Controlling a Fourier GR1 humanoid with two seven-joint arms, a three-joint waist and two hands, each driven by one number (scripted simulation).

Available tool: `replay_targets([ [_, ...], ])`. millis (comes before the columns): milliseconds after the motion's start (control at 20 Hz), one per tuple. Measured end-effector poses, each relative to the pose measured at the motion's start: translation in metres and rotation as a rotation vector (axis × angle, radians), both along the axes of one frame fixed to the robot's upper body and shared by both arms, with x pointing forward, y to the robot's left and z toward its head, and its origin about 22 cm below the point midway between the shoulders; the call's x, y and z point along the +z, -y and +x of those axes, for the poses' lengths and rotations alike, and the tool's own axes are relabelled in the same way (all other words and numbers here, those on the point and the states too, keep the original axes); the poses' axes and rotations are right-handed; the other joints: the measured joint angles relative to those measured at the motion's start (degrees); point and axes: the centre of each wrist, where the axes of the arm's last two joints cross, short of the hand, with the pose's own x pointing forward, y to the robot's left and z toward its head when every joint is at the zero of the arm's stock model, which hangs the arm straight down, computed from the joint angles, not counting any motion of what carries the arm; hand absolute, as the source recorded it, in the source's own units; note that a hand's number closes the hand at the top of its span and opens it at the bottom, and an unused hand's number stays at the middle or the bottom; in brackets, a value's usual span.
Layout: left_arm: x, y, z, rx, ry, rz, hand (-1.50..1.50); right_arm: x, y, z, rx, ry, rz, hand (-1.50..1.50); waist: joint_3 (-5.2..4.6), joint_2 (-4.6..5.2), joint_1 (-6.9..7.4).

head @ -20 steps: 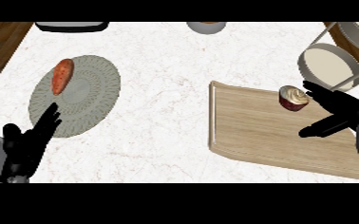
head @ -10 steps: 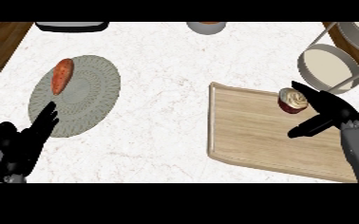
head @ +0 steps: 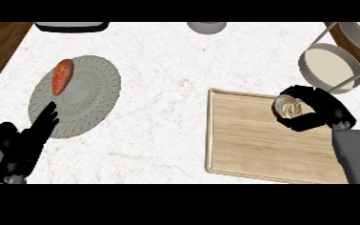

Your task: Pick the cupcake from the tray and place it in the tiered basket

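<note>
Cupcake (head: 290, 107) sits at the far right end of the wooden tray (head: 246, 143), and I see my right robot hand (head: 318, 108) curled round it, fingers above and thumb below, so only part of its top shows. The left robot hand (head: 25, 143) rests open at the lower left edge, fingers straight, their tips over the near rim of the grey woven placemat (head: 88, 100); it holds nothing.

A sweet potato (head: 62, 76) lies on the placemat's far left side. The tiered basket (head: 330, 66) stands just beyond the tray's far right corner, near the grasping hand. Between placemat and tray the white marble surface (head: 169, 76) gives me broad room. At the far edge I see a dark tray-like thing (head: 72, 26) and a bowl (head: 206, 26), both cut off.

Half a second ago the right robot hand was spread wide beside the cupcake; now it has closed round it.
</note>
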Motion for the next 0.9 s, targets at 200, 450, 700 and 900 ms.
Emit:
replay_targets([
  [200,-0.004,-0.001,0.002,0.004,-0.002,-0.006,0.0,0.001,0.006,-0.008,-0.054,0.029,-0.002,1.5,0.22,0.13,-0.05],
  [450,-0.003,-0.005,0.003,0.001,-0.007,-0.002,0.0,0.017,-0.044,-0.007,0.011,0.099,-0.189,1.5,0.24,-0.18,-0.31],
  [700,-0.002,-0.007,0.003,0.004,-0.019,0.005,0.0,0.045,-0.127,-0.007,0.157,0.232,-0.492,1.5,-0.03,-0.94,-0.25],
  [900,-0.003,-0.01,0.0,0.022,-0.026,0.005,0.0,0.077,-0.179,-0.028,0.109,0.357,-0.628,1.5,0.07,-1.2,-1.39],
])
